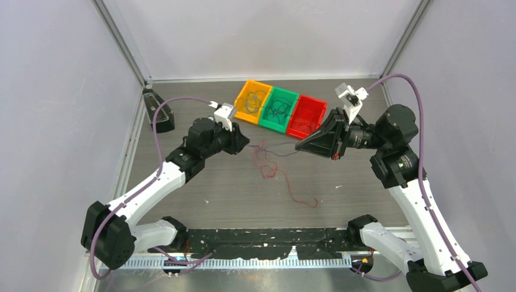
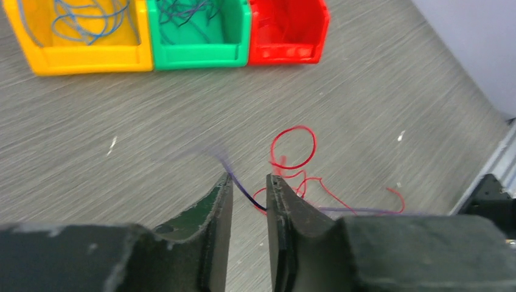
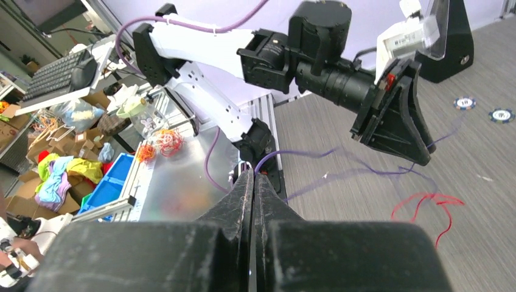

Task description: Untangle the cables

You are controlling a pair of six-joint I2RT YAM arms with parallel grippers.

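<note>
Cables (image 1: 266,159) light, floppy, snag-prone. Right gripper (image 3: 252,173) pinched shut on purple wire (image 3: 292,153); left gripper (image 2: 249,177) slightly open around it (not clamped). Grip its free left stretch.

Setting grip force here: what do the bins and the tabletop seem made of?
Yellow bin, green bin and red bin: likely glossy moulded plastic, judging by uniform colour and soft highlights. Table: matte grey wood-grain laminate or vinyl, judging by its streaked print.
</note>
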